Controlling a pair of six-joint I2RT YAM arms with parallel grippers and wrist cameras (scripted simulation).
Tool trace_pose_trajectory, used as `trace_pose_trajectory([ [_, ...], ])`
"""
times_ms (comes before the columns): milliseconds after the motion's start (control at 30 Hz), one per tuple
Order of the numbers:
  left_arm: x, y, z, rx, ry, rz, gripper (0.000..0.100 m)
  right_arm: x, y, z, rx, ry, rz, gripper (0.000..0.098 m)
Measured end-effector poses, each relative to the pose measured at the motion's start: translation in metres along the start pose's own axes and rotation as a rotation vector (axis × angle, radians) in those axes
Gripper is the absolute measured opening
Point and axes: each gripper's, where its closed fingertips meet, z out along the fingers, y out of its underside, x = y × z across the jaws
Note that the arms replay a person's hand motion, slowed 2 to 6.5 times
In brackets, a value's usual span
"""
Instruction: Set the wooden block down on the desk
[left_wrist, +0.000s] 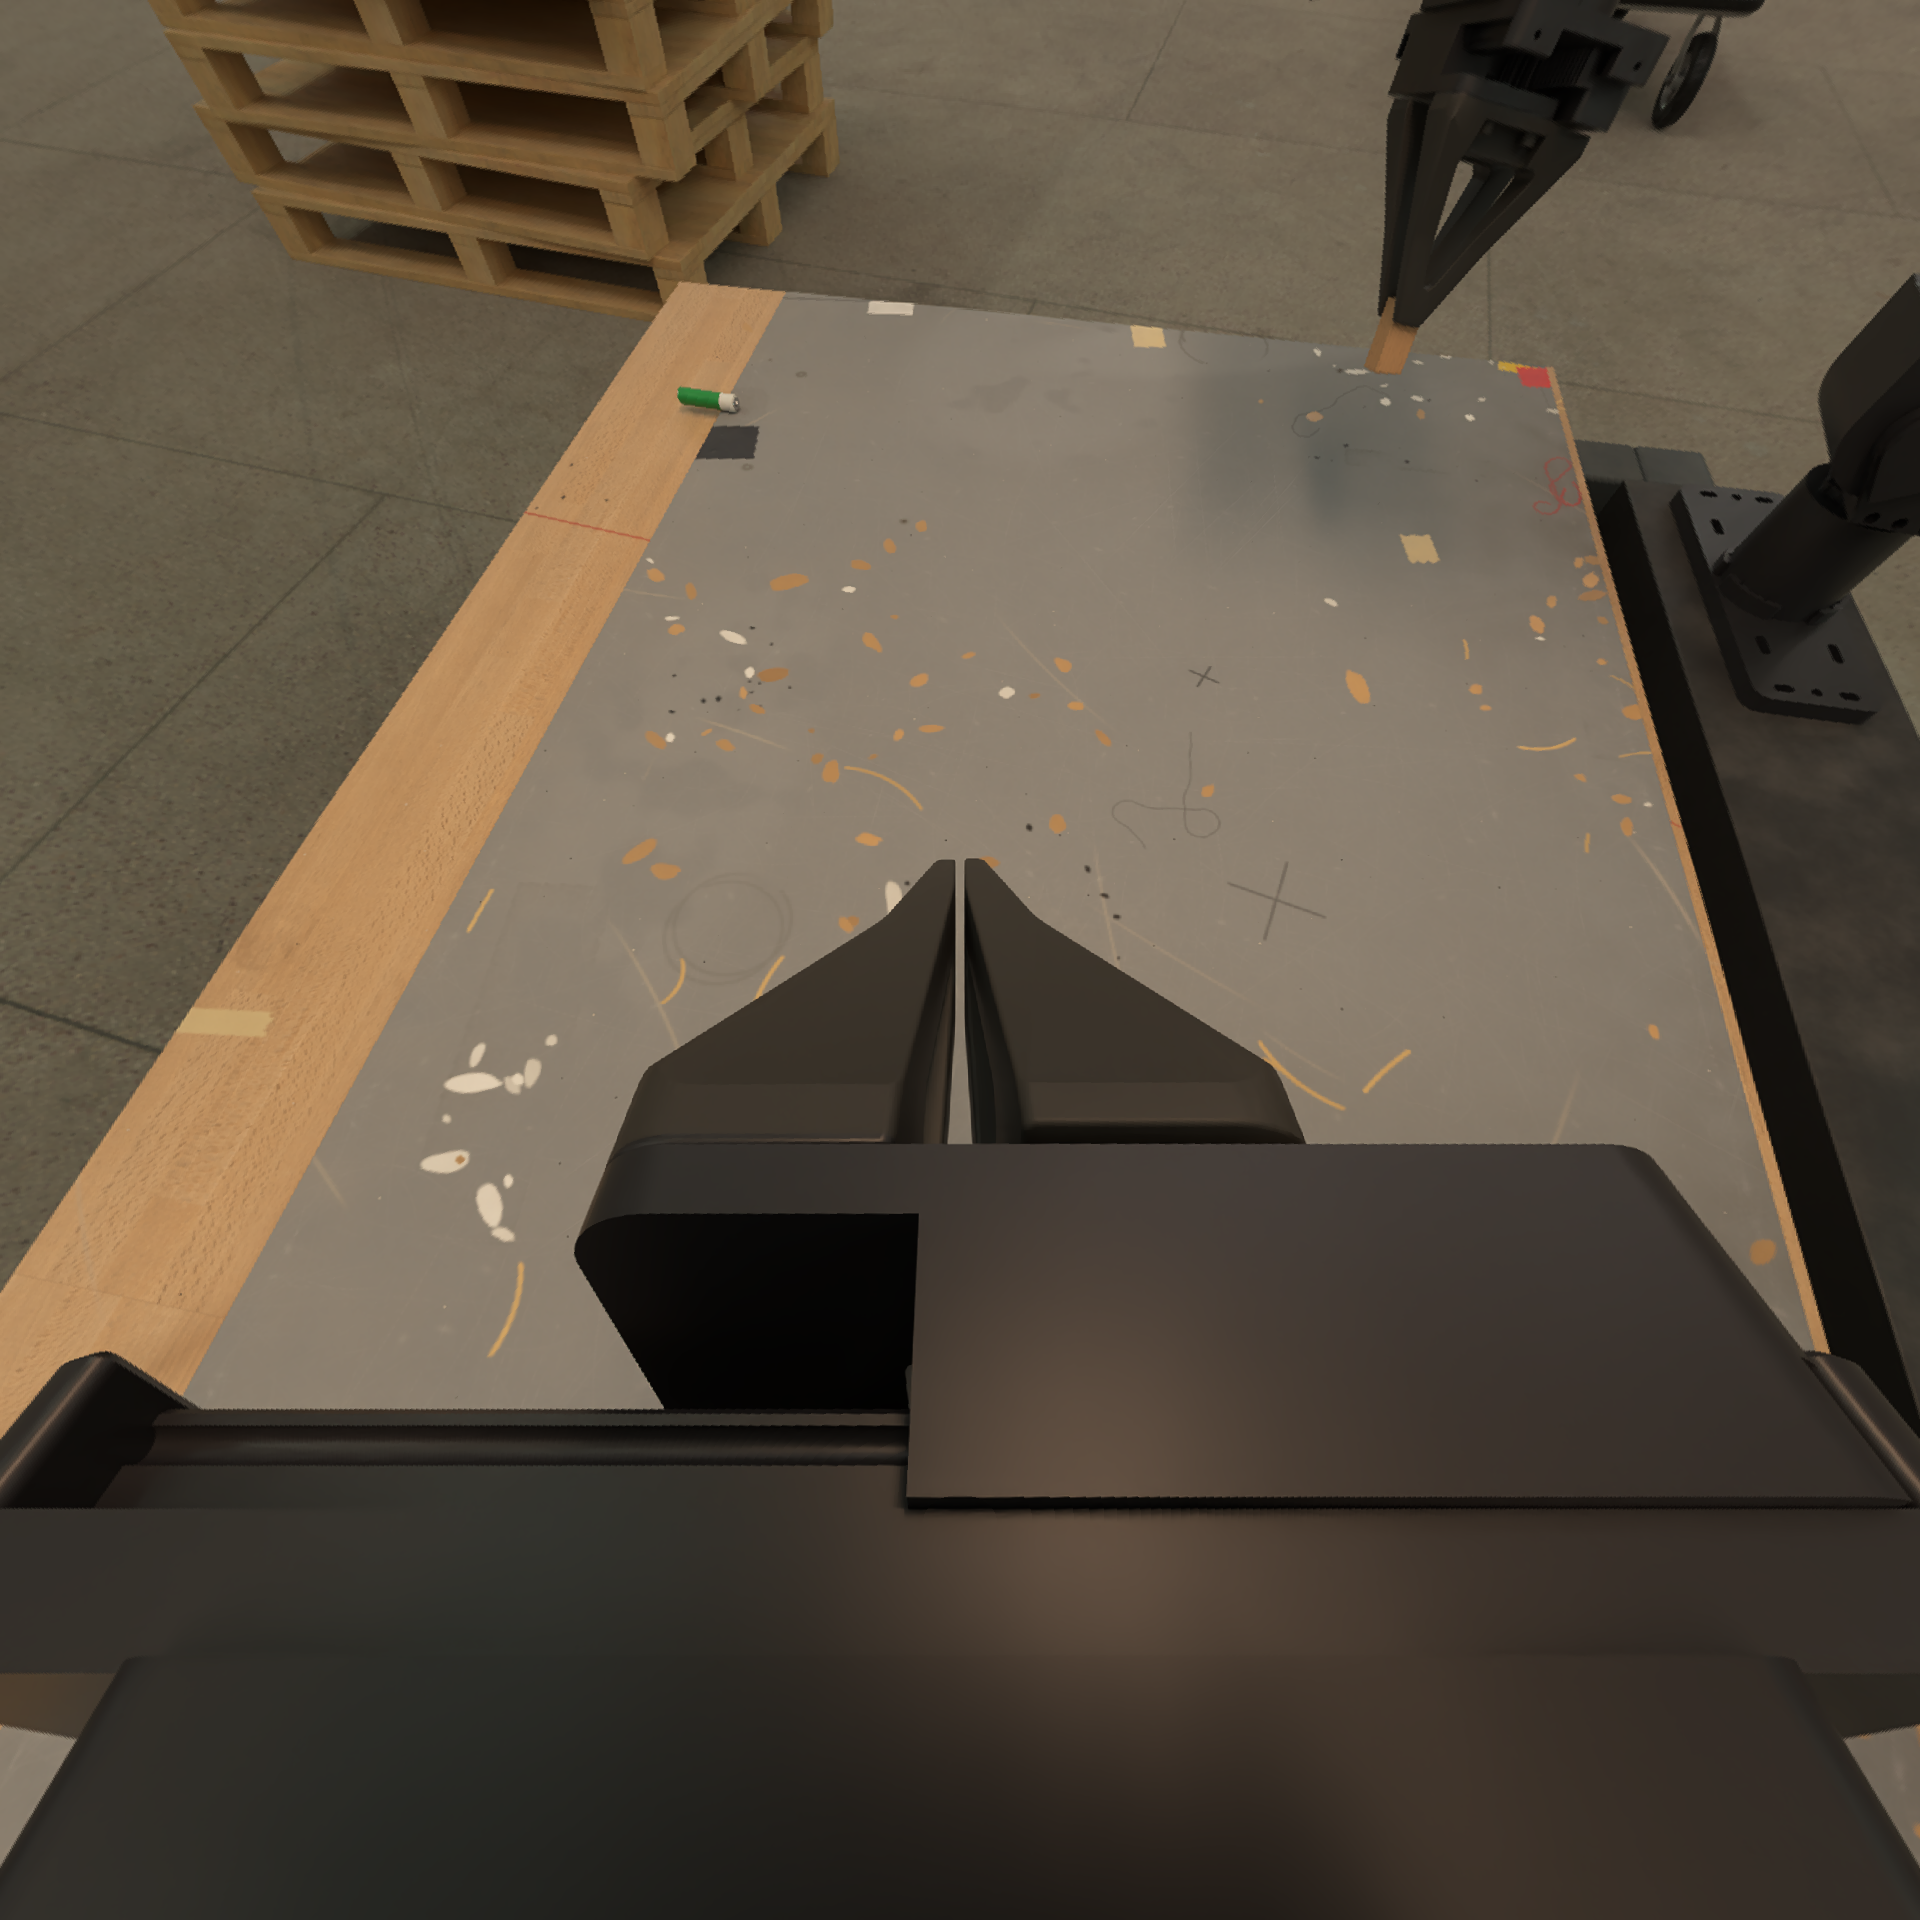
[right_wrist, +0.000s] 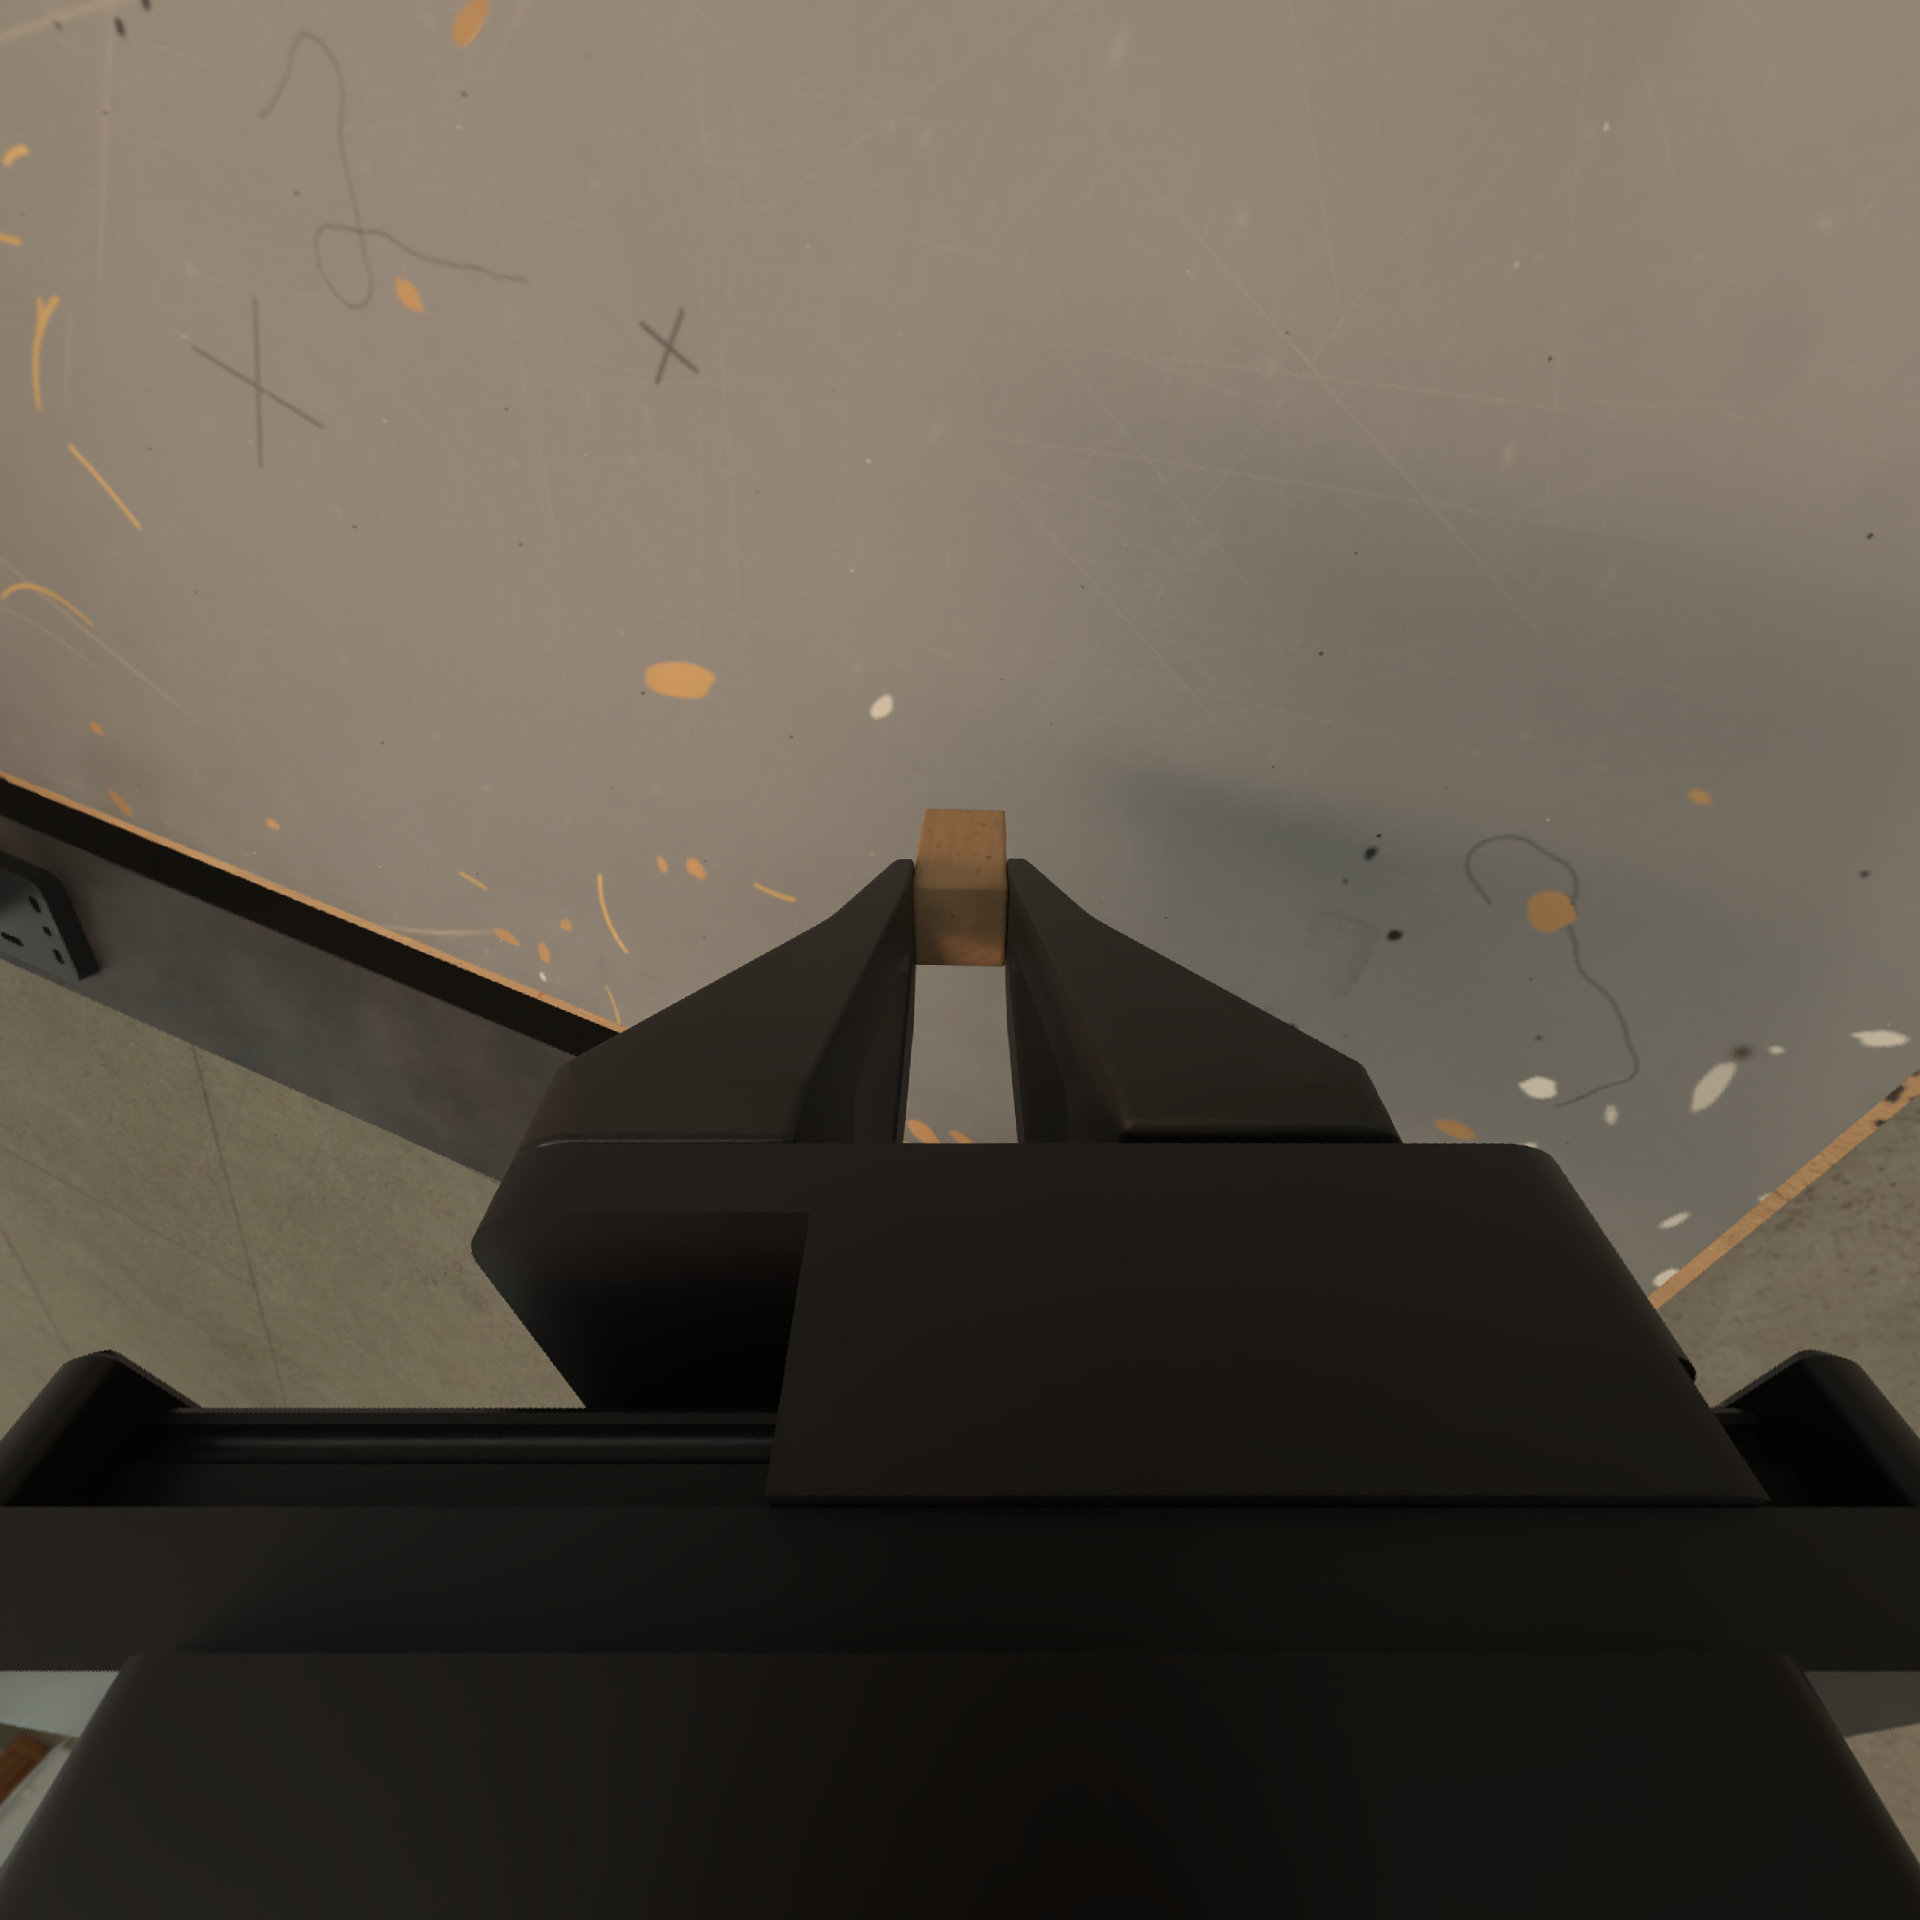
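Fingers (left_wrist: 940, 997) of my left gripper (left_wrist: 958, 868) are pressed together with only a hairline seam between them and nothing held, poised above the middle of the tabletop (left_wrist: 1039, 582). Its surface is grey, scuffed, and flecked with orange and white marks, with pencilled crosses and loops. Along the left edge runs a bare strip of pale wood (left_wrist: 416, 852); a small green cylinder (left_wrist: 707, 398) lies near the far end of that strip, where the wood meets the grey. Beyond the far left corner, on the floor, stands a stack of wooden pallets (left_wrist: 499, 135).

Toward the far right corner, my right gripper (left_wrist: 1397, 312) points steeply downward. My right fingers (right_wrist: 883, 956) are clamped on the wooden block (right_wrist: 961, 888), one finger against each of its opposite sides. In the left wrist view the block (left_wrist: 1387, 348) protrudes below the fingertips, its lower end at or just above the tabletop close to the far edge; whether it touches I cannot tell. In the right wrist view a soft dark shadow (right_wrist: 1247, 810) lies on the grey surface just right of the block. At the right edge of the tabletop, a dark arm base (left_wrist: 1787, 613) sits on a black mounting plate.
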Motion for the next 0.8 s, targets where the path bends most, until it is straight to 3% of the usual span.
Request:
trace_pose_trajectory([
  [800, 0.0, -0.001, 0.0, 0.0, 0.0, 0.006, 0.001, 0.023, 0.001, 0.024, -0.029, 0.072, 0.08, 0.0144],
])
